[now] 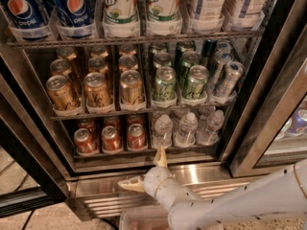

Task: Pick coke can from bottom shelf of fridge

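Note:
The fridge (201,174) stands open, with a steel frame and a dark inside. On its bottom shelf (120,152), three lanes of red coke cans stand at the left; the front ones are at the left (85,141), the middle (111,138) and the right (136,136). My gripper (146,170) is just below and in front of the shelf, under the right-hand red can. It is open: one cream finger (161,156) points up at the shelf edge, the other (130,184) points left. It holds nothing.
Small water bottles (186,129) fill the right of the bottom shelf. Above stand gold cans (96,90) and green cans (164,83), then Pepsi and 7UP cans (120,4). A ribbed steel grille (110,206) lies below. A second cooler door (283,109) stands at the right.

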You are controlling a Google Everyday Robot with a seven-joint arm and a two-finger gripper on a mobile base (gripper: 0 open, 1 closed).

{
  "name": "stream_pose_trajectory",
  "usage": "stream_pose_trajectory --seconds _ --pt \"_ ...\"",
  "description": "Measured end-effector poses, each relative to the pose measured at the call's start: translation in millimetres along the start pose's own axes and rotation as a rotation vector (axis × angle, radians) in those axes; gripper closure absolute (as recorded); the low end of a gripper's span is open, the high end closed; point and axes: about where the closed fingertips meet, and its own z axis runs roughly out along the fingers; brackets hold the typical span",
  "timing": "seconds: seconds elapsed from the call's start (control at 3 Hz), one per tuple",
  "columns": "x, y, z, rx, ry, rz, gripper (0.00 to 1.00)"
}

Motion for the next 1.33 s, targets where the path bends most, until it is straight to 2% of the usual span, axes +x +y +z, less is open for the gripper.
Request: stream_pose_trajectory --seconds 0.33,0.67,1.0,1.33 --pt "-5.1 -1.8 12.2 0.056 -0.079 0.017 0.21" --pt "-5.1 -1.8 12.3 0.056 -0.079 0.018 0.17" --pt "-1.5 3.1 13.9 0.066 -0.097 0.032 0.18" --pt "-0.6 6.0 21.3 0.104 -0.136 0.05 0.26"
